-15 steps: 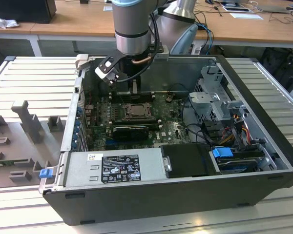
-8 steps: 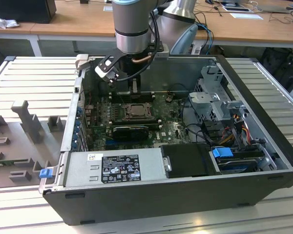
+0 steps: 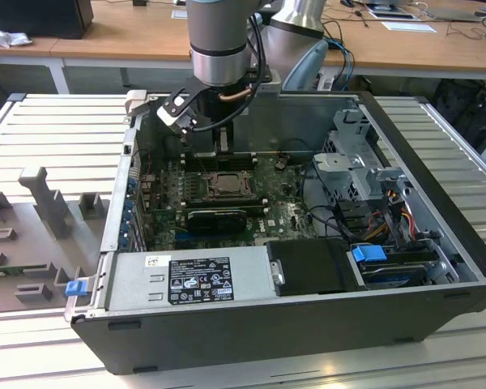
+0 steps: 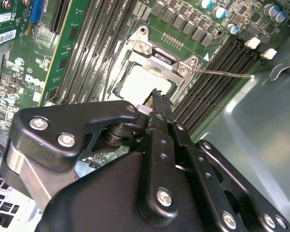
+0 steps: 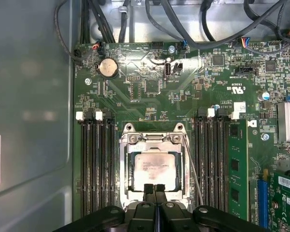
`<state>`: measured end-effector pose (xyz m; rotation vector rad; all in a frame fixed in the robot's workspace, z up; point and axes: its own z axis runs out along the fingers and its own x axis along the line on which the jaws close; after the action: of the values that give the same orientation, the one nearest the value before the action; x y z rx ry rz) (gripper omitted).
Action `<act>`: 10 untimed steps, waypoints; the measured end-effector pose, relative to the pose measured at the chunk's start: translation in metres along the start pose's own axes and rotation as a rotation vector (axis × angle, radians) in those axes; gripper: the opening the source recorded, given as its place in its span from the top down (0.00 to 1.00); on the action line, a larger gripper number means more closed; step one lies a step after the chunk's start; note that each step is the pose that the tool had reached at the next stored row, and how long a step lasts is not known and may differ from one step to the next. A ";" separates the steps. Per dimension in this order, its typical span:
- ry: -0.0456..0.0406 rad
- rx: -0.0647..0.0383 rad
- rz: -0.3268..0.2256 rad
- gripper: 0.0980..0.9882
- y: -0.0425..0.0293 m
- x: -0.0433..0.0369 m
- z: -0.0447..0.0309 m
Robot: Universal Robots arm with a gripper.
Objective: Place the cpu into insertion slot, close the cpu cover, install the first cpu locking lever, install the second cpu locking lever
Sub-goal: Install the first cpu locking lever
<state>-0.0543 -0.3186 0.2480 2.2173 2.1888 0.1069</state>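
Evidently lever work: the claw, narrow and holding nothing, hangs with the seated cpu just beneath its tips. The lever beside it probably wants a firm press.

Lab, wooden desks, trailing cables, aluminium bench

The gripper hides part of the cpu and the socket in the second wrist view, its own body cut off by the picture's edge. In the exterior view the arm is cut off at the top edge.
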 end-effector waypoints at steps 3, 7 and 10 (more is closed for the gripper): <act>0.0000 0.000 0.000 0.99 0.0002 0.0001 -0.0037; -0.0001 0.000 0.000 0.99 0.0006 0.0003 -0.0101; 0.0000 0.000 0.000 0.99 0.0010 0.0005 -0.0160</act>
<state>-0.0543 -0.3186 0.2641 2.2174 2.1889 0.1067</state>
